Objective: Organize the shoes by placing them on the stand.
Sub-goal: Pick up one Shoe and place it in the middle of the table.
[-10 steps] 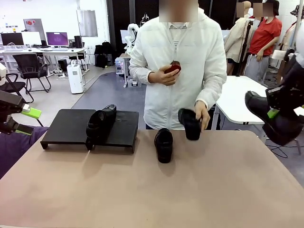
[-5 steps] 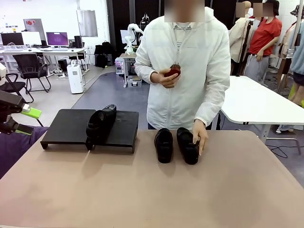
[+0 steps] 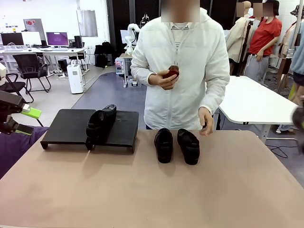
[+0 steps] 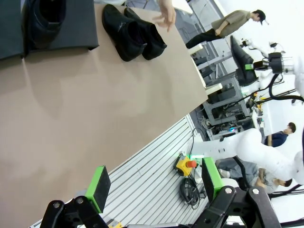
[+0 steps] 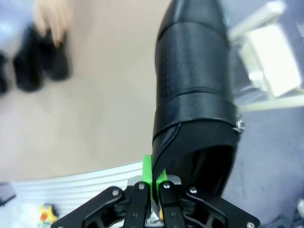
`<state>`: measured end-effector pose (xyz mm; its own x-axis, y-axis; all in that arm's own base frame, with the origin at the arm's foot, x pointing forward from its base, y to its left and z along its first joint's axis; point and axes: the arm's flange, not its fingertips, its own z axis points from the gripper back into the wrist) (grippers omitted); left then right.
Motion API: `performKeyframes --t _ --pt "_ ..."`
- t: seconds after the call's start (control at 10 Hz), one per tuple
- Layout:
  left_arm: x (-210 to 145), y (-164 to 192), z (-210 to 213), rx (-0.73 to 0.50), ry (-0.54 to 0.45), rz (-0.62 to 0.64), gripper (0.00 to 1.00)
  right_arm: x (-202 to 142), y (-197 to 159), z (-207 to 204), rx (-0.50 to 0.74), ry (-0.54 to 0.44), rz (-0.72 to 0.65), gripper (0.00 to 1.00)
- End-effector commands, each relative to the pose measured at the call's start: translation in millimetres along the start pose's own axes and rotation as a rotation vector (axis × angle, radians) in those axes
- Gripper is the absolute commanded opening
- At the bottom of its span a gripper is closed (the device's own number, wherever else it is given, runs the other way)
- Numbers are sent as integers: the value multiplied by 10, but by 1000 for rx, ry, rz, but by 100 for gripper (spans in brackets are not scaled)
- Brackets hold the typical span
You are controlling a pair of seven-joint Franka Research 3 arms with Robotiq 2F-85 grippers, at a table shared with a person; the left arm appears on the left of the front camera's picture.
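Observation:
One black shoe (image 3: 100, 122) lies on the low black stand (image 3: 66, 124) at the table's far left. Two more shoes (image 3: 164, 145) (image 3: 188, 146) stand side by side on the tan table, in front of the person. The person's hand (image 3: 206, 121) hovers just right of them. My right gripper (image 5: 153, 176) is shut on the heel rim of a fourth shoe (image 5: 194, 90), held off the table's right side. A dark blur (image 3: 299, 121) shows at that edge. My left gripper (image 4: 154, 185) hangs open and empty beyond the table's left edge (image 3: 23, 120).
The person holds a small dark red object (image 3: 171, 72) at chest height. A white table (image 3: 256, 102) stands behind on the right. The stand's left section (image 3: 69, 121) is bare, as is the near half of the tabletop (image 3: 152, 194).
The person set the second shoe down beside the first and lifted the hand off it. My right gripper with its shoe swung out of the front view; a dark blur now shows at the edge.

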<state>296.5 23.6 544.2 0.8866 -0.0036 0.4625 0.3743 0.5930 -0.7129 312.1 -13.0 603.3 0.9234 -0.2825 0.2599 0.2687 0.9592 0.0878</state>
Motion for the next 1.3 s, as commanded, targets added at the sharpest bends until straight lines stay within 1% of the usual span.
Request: performKeyframes --t 0.0,0.1,0.2,0.3,0.5,0.6,0.7,0.8,0.9,1.0,1.2 --pt "-8 16 19 -11 1 -18 100 -177 909 11 10 1 115 0" --pt "-8 16 19 -11 1 -18 100 -304 1455 -152 24 11 160 0" --pt "-8 16 19 -11 1 -18 100 -403 1896 -322 43 19 235 0" --pt "-8 16 19 -11 1 -18 100 -493 2282 -483 89 26 316 0" --pt "-8 16 19 -11 1 -18 100 -545 2874 -864 160 45 377 0" --pt "-8 16 19 -11 1 -18 100 -571 3138 -1108 182 121 408 0" --pt "-8 16 19 -11 1 -18 100 -584 3368 -1397 165 157 397 0" --pt "-8 16 19 -11 1 -18 100 -627 3492 -1605 162 187 394 0" --pt "-8 16 19 -11 1 -18 100 -749 3607 -1847 159 253 401 0" --pt "-8 16 19 -11 1 -18 100 -841 3664 -1992 159 282 391 0" --pt "-8 16 19 -11 1 -18 100 -946 3704 -2246 122 262 357 0"
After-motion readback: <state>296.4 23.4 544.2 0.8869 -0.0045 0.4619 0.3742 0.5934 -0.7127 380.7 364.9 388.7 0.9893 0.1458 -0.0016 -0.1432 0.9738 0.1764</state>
